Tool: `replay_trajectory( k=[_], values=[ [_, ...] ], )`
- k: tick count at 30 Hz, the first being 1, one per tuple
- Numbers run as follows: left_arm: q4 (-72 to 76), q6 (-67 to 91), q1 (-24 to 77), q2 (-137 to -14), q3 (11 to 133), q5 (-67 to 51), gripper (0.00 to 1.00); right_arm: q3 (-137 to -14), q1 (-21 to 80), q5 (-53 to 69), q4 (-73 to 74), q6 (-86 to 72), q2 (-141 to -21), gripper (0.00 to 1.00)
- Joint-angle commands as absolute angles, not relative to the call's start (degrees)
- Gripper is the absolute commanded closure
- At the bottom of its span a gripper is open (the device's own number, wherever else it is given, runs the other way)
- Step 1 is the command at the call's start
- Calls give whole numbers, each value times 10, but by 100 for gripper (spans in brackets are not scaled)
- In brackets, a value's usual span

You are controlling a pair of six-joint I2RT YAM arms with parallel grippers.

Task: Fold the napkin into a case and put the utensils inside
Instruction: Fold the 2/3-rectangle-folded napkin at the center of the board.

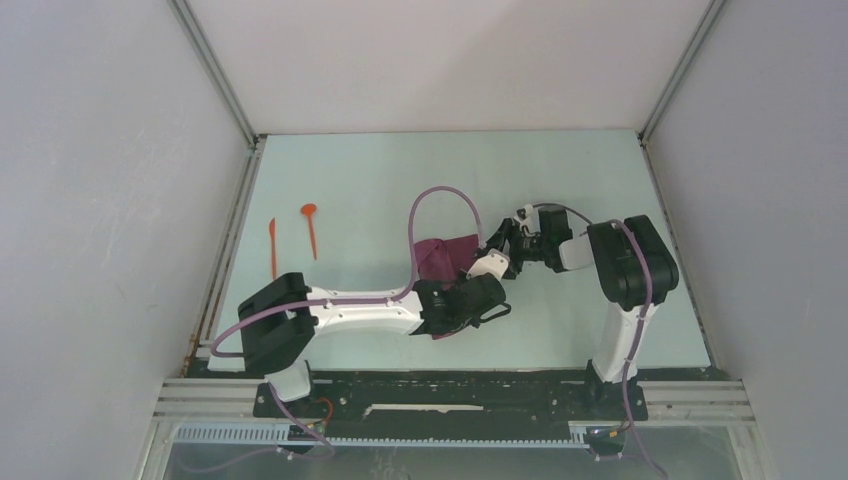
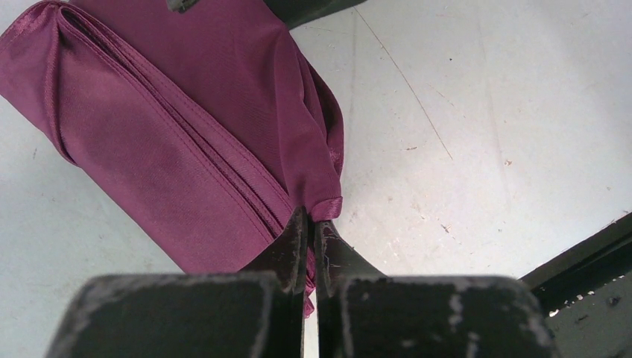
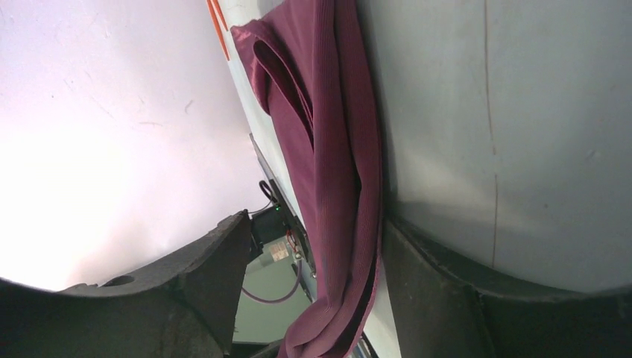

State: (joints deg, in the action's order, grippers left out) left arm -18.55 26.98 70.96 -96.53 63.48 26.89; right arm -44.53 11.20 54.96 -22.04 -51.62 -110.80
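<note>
Mid-table, left gripper [image 2: 309, 224] pinches the napkin [image 2: 186, 127] hem, likely to drag a fold; right gripper [image 3: 313, 227] (jaws apart) straddles it.

Even, diffuse light from above fills the overhead view, leaving the pale table [image 1: 380, 170] bright and sharp, with only faint, soft-edged shadows. In the left wrist view the napkin [image 2: 186, 112] is crisp, its weave and sheen plain, while the left gripper [image 2: 311, 224] close to the lens is dark and blurred. The right wrist view is tilted, with glare washing out the wall [image 3: 89, 112] and the right gripper [image 3: 313, 224] in shadow and out of focus.
</note>
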Motion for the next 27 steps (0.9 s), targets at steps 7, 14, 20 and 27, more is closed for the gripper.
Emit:
replay_trajectory(
  k=[7,14,20,27],
  values=[
    [-178,277,708,-934,624,285,100,-474,99,534,-288,-545,-1155,43],
    [-178,279,708,-934,622,278,100,-483,98,528,-301,-547,-1167,54],
    [-173,274,708,-939,626,261,100,-483,100,521,-313,-547,-1169,86],
    [-153,268,706,-941,626,195,59,-467,107,499,-360,-556,-1157,100]
  ],
)
